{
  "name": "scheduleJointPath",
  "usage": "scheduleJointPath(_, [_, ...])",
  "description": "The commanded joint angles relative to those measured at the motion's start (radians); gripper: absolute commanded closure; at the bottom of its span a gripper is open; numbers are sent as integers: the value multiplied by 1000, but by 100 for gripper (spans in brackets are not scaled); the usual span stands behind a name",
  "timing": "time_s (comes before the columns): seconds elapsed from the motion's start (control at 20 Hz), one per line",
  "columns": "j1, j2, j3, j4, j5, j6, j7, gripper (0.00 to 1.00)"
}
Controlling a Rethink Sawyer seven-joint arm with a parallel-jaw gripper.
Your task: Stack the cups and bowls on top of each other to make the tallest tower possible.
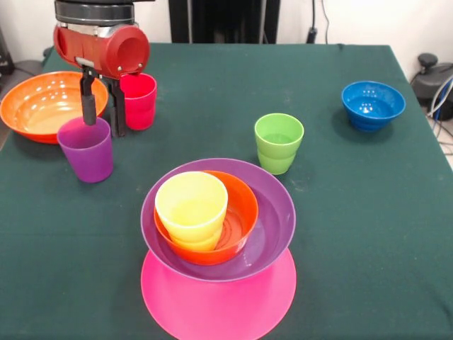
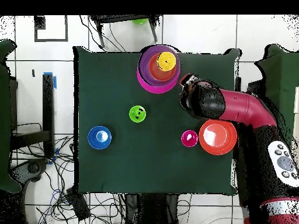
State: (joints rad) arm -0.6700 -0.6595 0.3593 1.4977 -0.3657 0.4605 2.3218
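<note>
Tower [image 1: 218,248]: near edge of the green-clothed table [image 1: 368,212] in the front view; landmark for the places below.
Tower make-up: upturned pink bowl [image 1: 219,304] as base; purple bowl [image 1: 272,234] upright on it; small orange bowl [image 1: 241,216] nested inside that; yellow cup [image 1: 191,207] upright in the orange bowl, leaning toward its left side. In the overhead view the stack [image 2: 157,69] sits at the table's top edge.
Green cup [image 1: 279,142]: upright, just behind the tower and a little to its right, not touching; overhead view [image 2: 137,114].
Blue bowl [image 1: 373,105]: upright, far behind and well to the right of the tower; overhead view [image 2: 100,137].
Purple cup [image 1: 86,149]: upright, behind and well to the left of the tower.
Red cup [image 1: 139,100]: upright, further back than the purple cup, left of the tower; overhead view [image 2: 190,138].
Large orange bowl [image 1: 49,105]: upright, furthest left of the tower, at the table edge, close beside the purple cup; overhead view [image 2: 218,137].
Gripper [image 1: 102,113]: hangs from the red arm [image 2: 233,108], left-rear of the tower; in the front view its two dark fingers show near the purple cup.
Gripper state: fingers spread apart, gripping nothing that I can confirm; how high the fingers are, and where they are relative to the purple cup's rim, I cannot tell.
</note>
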Motion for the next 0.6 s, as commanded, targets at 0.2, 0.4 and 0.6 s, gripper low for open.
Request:
scheduleJointPath(0.2, [-24,124,57,85,-66,78,-174,0])
scheduleJointPath(0.4, [-38,141,47,59,-90,77,-195,0])
scheduleJointPath(0.6, [-52,144,42,38,-110,75,-216,0])
